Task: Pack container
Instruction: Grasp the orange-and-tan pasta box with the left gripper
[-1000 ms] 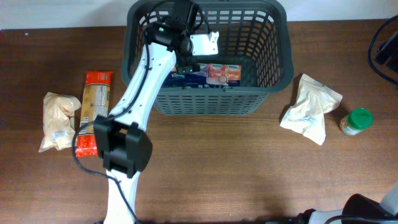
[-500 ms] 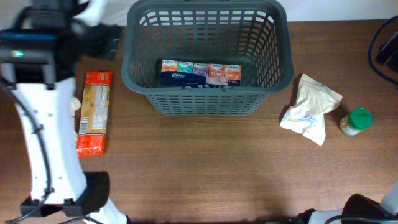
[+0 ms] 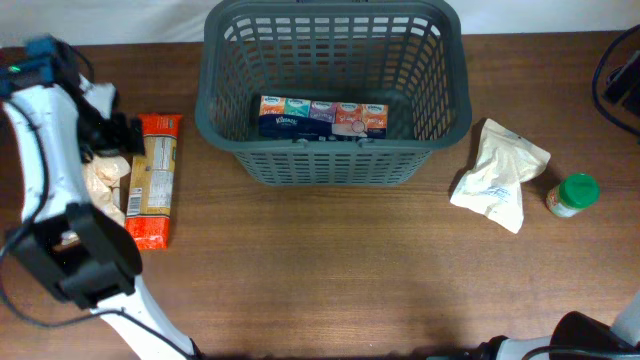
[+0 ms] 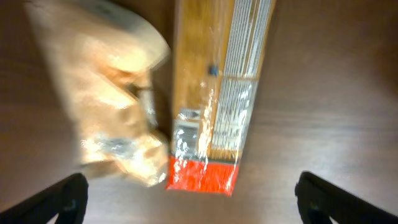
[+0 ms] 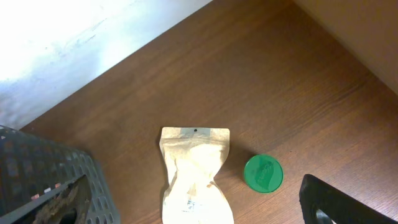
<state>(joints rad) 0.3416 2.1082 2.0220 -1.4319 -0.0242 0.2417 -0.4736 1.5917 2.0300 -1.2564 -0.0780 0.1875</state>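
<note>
left hand point(image 4: 199, 202) hovers over the pasta pack point(image 4: 221, 93) and tan bag point(image 4: 106, 106), spread wide, gripping nothing; right hand point(image 5: 202, 205) spread wide too, empty; tissue packs point(image 3: 322, 117) lie in the basket point(image 3: 335, 165).

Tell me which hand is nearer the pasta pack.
Left. The left hand hangs right over the pasta pack; the right hand is far off, facing the pouch and jar.

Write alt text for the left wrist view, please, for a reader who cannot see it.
An orange-and-red pasta packet lies on the brown table beside a crumpled tan bag, seen from above through the open left tool.
</note>
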